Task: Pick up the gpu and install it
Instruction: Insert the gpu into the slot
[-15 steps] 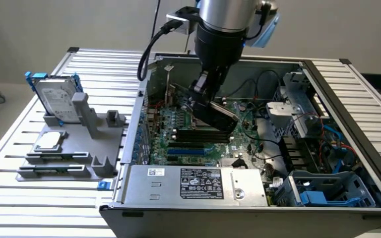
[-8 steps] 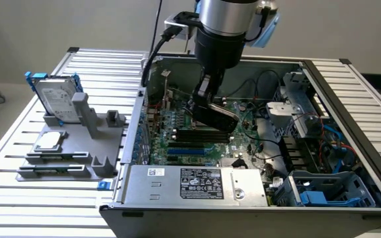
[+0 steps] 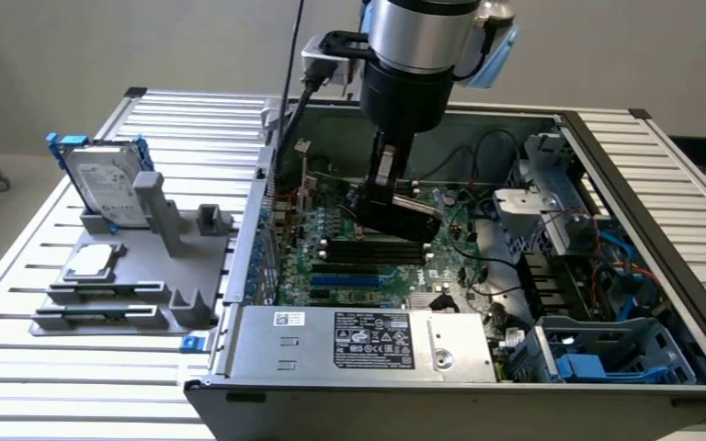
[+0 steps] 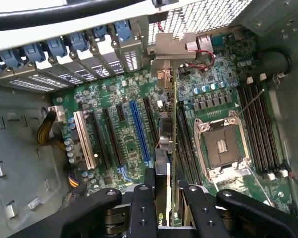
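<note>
My gripper [image 3: 384,186] hangs inside the open computer case [image 3: 598,156], shut on the gpu [image 3: 399,217]. In the exterior view the card's black cover is tilted just above the motherboard [image 3: 328,230]. From the wrist the gpu [image 4: 174,124] is seen edge-on, a thin green board running away from my gripper [image 4: 167,191]. Its silver end bracket [image 4: 175,47] lies close to the case's rear slot openings. The card hovers between the blue expansion slot [image 4: 139,131] and the CPU socket [image 4: 221,144], over a black slot. Whether it touches the slot is hidden.
At the exterior view's left, a grey fixture [image 3: 144,276] carries the silver hard drive in its blue frame [image 3: 102,184] and a processor chip [image 3: 93,262]. The power supply [image 3: 371,340] fills the case's front. Drive cages and cables [image 3: 574,266] crowd the exterior view's right.
</note>
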`<act>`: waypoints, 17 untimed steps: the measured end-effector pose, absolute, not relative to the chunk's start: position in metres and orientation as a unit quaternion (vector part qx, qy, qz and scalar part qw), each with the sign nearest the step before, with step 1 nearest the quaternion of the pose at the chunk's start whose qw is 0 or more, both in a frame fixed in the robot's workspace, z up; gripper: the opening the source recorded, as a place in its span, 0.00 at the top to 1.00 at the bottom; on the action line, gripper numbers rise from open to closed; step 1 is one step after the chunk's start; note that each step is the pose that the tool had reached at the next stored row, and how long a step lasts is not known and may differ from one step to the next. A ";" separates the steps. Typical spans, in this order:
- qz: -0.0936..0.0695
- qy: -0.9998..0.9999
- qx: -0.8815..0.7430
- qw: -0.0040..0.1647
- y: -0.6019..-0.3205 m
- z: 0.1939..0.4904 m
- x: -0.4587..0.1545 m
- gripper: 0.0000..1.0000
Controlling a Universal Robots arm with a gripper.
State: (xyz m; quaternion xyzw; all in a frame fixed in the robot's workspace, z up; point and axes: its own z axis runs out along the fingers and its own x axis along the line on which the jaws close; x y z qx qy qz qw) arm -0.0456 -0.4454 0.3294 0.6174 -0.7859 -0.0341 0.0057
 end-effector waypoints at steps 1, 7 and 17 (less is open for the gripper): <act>-0.035 -0.781 0.624 0.005 -0.445 0.329 -0.046 0.74; -0.043 -0.751 0.659 -0.003 -0.445 0.327 -0.046 0.74; -0.034 -0.715 0.698 -0.010 -0.447 0.325 -0.047 0.74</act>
